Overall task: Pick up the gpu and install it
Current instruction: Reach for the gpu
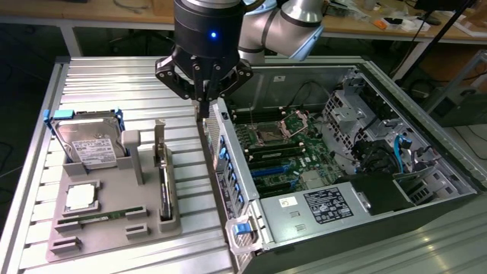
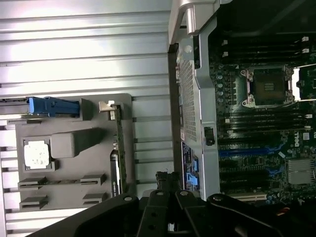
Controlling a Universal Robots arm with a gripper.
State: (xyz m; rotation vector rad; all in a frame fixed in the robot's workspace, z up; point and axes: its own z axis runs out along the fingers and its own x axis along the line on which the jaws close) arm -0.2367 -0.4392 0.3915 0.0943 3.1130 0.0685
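Right now the claw [image 1: 204, 108] is hanging over the rear wall of the open computer case [image 1: 380, 228]. Its dark fingers [image 1: 199, 98] are pressed together at their tips and are gripping nothing. In the wrist view the claw [image 2: 167, 178] is showing its closed tips just beside the perforated metal wall of the case [image 2: 197, 98].

The gpu [image 1: 163, 177] is standing on its long edge in a slot of the grey holder tray [image 1: 114, 234]. It is occupying the side of the tray nearest the case, and its silvery bracket end is pointing toward the far end of the tray. The claw is hovering near that end, toward the exterior view's right of it, without touching the card. From the wrist the gpu [image 2: 118, 148] is appearing edge-on as a thin strip along the tray [image 2: 74, 190].

Other parts are lying in the same tray:
- a hard drive [image 1: 91, 145] with a white label is leaning in its cradle
- a square processor chip [image 1: 81, 197] is sitting flat
- a green memory stick [image 1: 99, 217] is standing on its long edge

The tray is resting on a ribbed metal tabletop [image 1: 106, 80], at the exterior view's left of the case. Inside the case the motherboard [image 1: 293, 157] is lying exposed.
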